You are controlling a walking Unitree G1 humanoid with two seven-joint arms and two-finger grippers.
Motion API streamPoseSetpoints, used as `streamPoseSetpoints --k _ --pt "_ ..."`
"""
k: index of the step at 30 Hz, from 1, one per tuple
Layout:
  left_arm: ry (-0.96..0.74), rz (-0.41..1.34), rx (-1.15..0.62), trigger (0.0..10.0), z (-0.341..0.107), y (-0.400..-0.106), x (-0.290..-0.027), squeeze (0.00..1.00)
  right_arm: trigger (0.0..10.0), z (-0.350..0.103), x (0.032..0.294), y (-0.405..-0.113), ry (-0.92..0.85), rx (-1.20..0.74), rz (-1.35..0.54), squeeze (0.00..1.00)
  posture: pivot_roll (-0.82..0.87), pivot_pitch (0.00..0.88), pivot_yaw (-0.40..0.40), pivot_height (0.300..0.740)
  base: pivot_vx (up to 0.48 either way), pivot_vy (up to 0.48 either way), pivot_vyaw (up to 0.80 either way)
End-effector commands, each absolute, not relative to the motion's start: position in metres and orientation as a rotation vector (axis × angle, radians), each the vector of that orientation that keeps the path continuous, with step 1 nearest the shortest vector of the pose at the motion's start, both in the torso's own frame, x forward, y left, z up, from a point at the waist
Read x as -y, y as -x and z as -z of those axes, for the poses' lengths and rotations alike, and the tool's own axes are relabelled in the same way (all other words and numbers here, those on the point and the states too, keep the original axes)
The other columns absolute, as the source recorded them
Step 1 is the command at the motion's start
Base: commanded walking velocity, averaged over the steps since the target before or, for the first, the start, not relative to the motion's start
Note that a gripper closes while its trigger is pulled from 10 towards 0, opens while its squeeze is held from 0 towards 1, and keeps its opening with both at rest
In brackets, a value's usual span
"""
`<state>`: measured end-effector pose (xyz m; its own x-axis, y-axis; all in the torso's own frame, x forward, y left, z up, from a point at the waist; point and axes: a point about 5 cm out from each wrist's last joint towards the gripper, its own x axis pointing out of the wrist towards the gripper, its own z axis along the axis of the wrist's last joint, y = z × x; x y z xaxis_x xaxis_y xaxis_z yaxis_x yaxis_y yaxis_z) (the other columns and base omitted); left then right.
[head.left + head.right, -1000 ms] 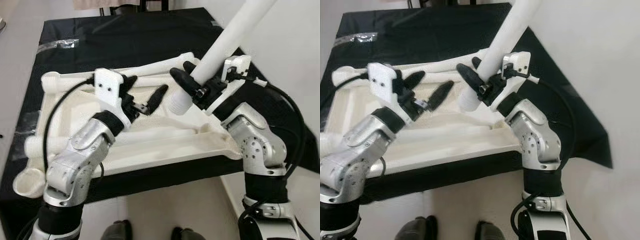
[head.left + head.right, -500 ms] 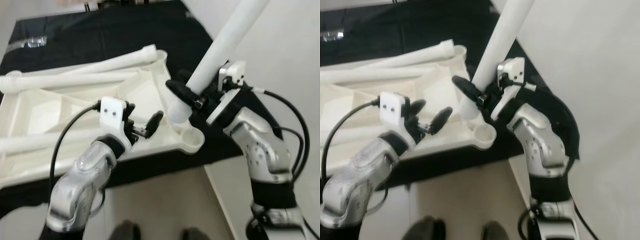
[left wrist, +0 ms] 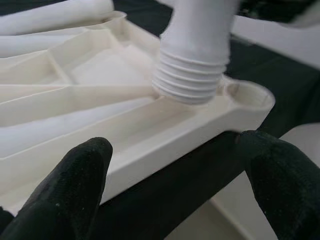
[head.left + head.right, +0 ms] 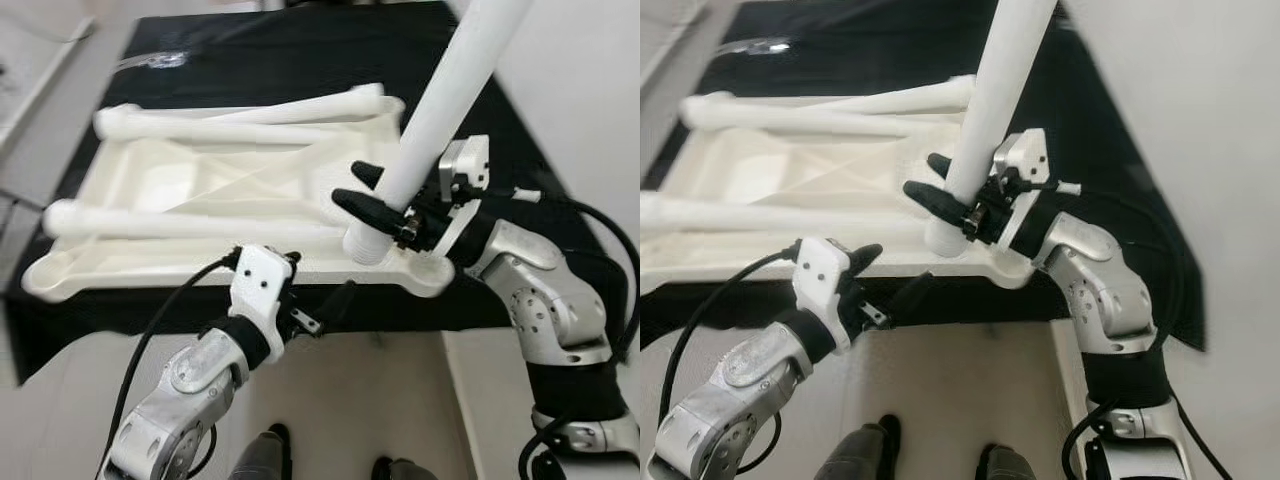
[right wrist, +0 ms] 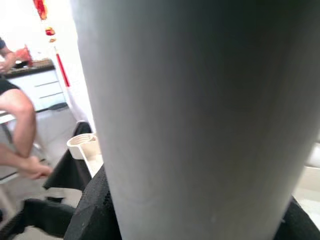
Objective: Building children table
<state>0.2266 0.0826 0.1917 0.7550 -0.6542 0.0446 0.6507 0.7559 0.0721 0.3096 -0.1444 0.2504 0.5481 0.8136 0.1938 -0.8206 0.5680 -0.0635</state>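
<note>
- Lying upside down on a black cloth (image 4: 250, 50) that covers a work surface, the white plastic tabletop (image 4: 190, 190) shows its ribbed underside: raised walls split it into shallow triangular and rectangular bays, and a round socket (image 3: 248, 95) is moulded into its near right corner.
- Smooth, matte white tubes are the table legs; two loose legs (image 4: 240, 118) lie across the far side of the tabletop, and another leg (image 4: 190, 226) lies along its near edge.
- Held steeply, leaning up and to the right, the fourth leg (image 4: 440, 100) has a coarse moulded screw thread (image 3: 190, 80) at its lower end; that end rests on or hovers just above the tabletop, just beside the corner socket and not in it.
- Pinching this leg just above the thread, the right gripper (image 4: 385, 200) has one black finger on each side of the tube, and its wrist view shows the tube's grey-shaded wall close up.
- Hanging in front of the tabletop's near edge, the left gripper (image 4: 318, 308) has its rounded, finely textured black fingers (image 3: 80, 175) spread wide, holding and touching nothing, pointed toward the threaded end and the socket.
- Seen in the right wrist view, a person's bare leg (image 5: 22, 130) shows at the side of the room beyond.
</note>
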Motion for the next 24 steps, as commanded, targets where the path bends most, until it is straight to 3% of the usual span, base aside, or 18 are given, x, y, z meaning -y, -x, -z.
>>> streamPoseSetpoints --k 1,15,20,24 --pt "-0.097 0.759 0.048 10.0 -0.186 -0.221 -0.078 0.00 10.0 -0.252 0.157 -0.310 -0.053 0.232 -0.955 0.00 0.04 0.235 -0.029 0.740 0.000 0.000 0.00" --pt "-0.183 0.813 0.080 10.0 -0.193 -0.217 -0.080 0.00 10.0 -0.254 0.201 -0.295 0.009 0.234 -1.238 0.00 0.06 0.295 -0.006 0.740 0.000 0.000 0.00" --pt "-0.182 0.781 0.089 10.0 -0.197 -0.217 -0.089 0.00 10.0 -0.251 0.206 -0.287 0.068 0.177 -1.297 0.00 0.06 0.321 0.007 0.740 0.000 0.000 0.00" --pt "-0.185 0.856 0.074 10.0 -0.197 -0.209 -0.088 0.00 10.0 -0.251 0.201 -0.280 0.096 0.160 -1.359 0.00 0.06 0.338 0.021 0.740 0.000 -0.427 0.00"
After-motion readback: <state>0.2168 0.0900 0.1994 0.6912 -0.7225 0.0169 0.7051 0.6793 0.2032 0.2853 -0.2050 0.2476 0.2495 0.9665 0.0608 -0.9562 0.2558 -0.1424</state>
